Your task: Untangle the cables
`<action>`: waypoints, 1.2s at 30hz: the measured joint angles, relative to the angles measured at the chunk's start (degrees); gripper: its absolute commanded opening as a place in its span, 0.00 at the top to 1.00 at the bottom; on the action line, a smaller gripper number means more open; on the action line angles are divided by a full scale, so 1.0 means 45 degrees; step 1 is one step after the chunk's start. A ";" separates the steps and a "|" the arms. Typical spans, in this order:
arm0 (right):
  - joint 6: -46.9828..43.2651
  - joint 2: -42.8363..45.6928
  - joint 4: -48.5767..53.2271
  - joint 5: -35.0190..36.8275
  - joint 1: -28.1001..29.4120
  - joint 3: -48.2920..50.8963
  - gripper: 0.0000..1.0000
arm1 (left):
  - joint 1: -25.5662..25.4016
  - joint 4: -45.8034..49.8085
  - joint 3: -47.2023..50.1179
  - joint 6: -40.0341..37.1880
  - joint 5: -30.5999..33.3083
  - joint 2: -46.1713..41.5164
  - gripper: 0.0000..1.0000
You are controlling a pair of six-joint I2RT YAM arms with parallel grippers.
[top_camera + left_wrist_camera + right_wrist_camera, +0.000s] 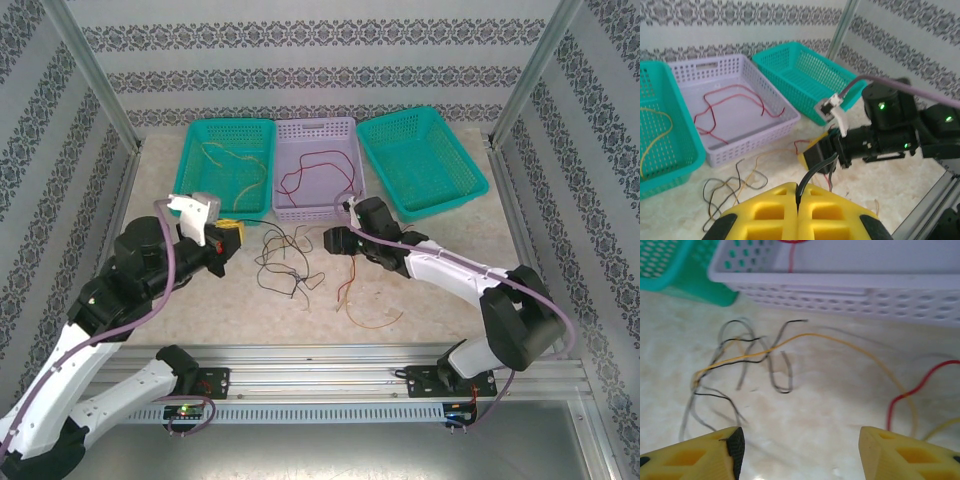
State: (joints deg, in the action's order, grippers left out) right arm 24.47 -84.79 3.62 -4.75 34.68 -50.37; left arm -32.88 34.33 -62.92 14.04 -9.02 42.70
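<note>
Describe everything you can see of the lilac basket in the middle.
The lilac basket is a rectangular plastic bin with perforated walls and a slot handle in its far rim. It stands upright at the far side of the table, between the left teal basket and the right teal basket. A thin red cable lies looped on its floor.

Illumination is bright, even and diffuse; shadows are faint. In the right wrist view, the cables [740, 359] appear blurred.
</note>
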 measured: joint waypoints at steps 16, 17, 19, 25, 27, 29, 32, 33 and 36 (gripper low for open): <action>-0.0515 -0.1501 0.2914 0.1598 0.0437 -0.0583 0.69 | 0.0000 -0.0117 0.0967 -0.0121 0.0738 0.0597 1.00; -0.0544 -0.1515 0.2982 0.1613 0.0437 -0.0588 0.76 | 0.0000 -0.0117 0.0967 -0.0126 0.0767 0.0578 1.00; -0.0515 -0.1535 0.3109 0.1627 0.0437 -0.0593 0.89 | 0.0000 -0.0121 0.0996 -0.0160 0.0782 0.0549 1.00; -0.0593 -0.1501 0.3342 0.1622 0.0423 -0.0617 1.00 | 0.0000 -0.0121 0.1248 -0.0321 0.0967 0.0379 1.00; -0.0593 -0.1307 0.3478 0.1617 0.0403 -0.0617 1.00 | 0.0000 -0.0121 0.1336 -0.0364 0.1030 0.0287 1.00; -0.0593 -0.0801 0.3730 0.1613 0.0403 -0.0622 1.00 | 0.0000 -0.0121 0.1370 -0.0398 0.1059 0.0262 1.00; -0.0636 0.0583 0.4352 0.1525 0.0403 -0.0874 1.00 | 0.0000 -0.0121 0.1375 -0.0398 0.1059 0.0262 1.00; -0.0680 0.1137 0.4590 0.1457 0.0379 -0.1107 1.00 | 0.0000 -0.0121 0.1384 -0.0398 0.1059 0.0262 1.00; -0.0767 0.2487 0.5085 0.0957 0.0253 -0.2079 1.00 | 0.0000 -0.0121 0.1404 -0.0398 0.1054 0.0262 1.00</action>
State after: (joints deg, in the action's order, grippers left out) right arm 21.02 -73.60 26.50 -0.45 35.81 -59.72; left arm -32.88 33.78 -56.60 12.25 -4.27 43.88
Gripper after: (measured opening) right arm 0.041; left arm 0.041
